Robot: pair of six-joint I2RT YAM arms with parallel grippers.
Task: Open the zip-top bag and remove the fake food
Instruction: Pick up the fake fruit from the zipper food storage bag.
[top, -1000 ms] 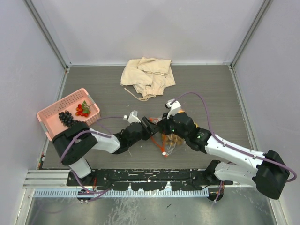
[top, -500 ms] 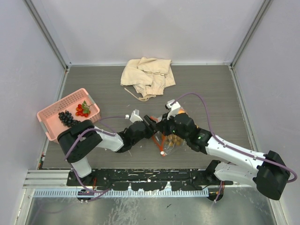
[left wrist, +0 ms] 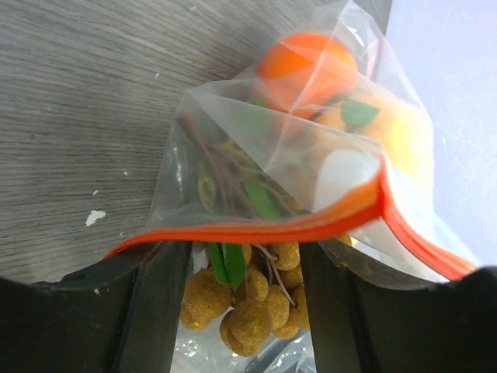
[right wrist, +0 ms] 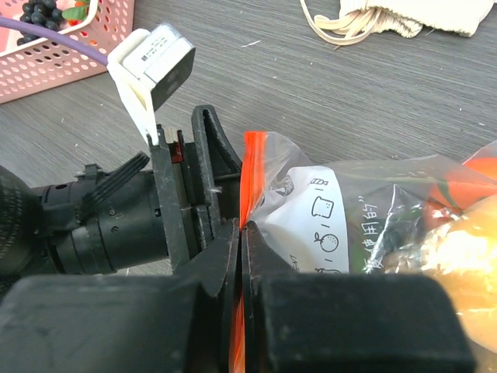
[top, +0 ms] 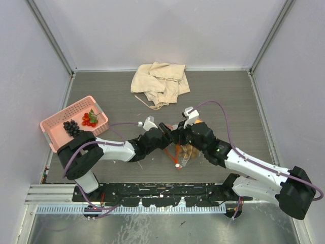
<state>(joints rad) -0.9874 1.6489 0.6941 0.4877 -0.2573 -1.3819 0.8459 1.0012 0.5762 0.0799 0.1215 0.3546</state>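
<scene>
The zip-top bag [top: 184,152] lies at the table's middle front, clear with an orange-red zip strip [left wrist: 256,229]. My right gripper [top: 179,136] is shut on that strip, seen pinched between its jaws in the right wrist view [right wrist: 242,233]. My left gripper [top: 165,131] is open, its tips [left wrist: 245,249] in the bag mouth under the strip. The tan-brown berry cluster [left wrist: 248,303] with green leaves lies between its fingers. An orange round fruit [left wrist: 307,66] sits deeper in the bag. The bag's printed label [right wrist: 326,225] faces the right wrist camera.
A pink mesh basket [top: 61,124] at the left holds dark grapes [top: 72,128] and red berries [top: 89,120]. A beige cloth [top: 159,82] lies at the back middle. Grey walls close the table on three sides.
My left gripper has moved right, toward and into the bag mouth. My right gripper has kept hold of the zip strip and shifted slightly.
</scene>
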